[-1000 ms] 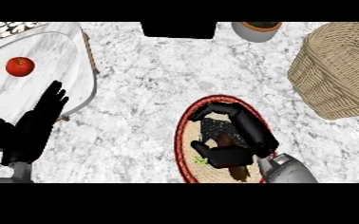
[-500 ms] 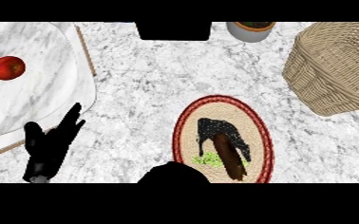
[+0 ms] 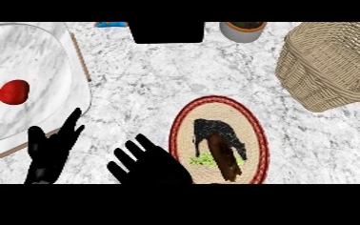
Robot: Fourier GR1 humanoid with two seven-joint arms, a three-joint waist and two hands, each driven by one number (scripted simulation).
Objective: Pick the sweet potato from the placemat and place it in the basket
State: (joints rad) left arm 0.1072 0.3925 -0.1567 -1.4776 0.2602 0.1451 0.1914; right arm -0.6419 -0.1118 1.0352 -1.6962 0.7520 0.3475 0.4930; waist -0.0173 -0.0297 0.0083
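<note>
just the one view here, head cam looking steeply down at the marble counter, pretty close in, placemat sitting low-center, slightly right.

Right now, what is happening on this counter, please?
The sweet potato lies on the oval placemat and no hand holds it. One open hand is at the view's lower edge, just left of the placemat; the other hand rests open further left, beside a plate carrying a red fruit. The basket stands at the upper right, and nothing shows inside it.
</note>
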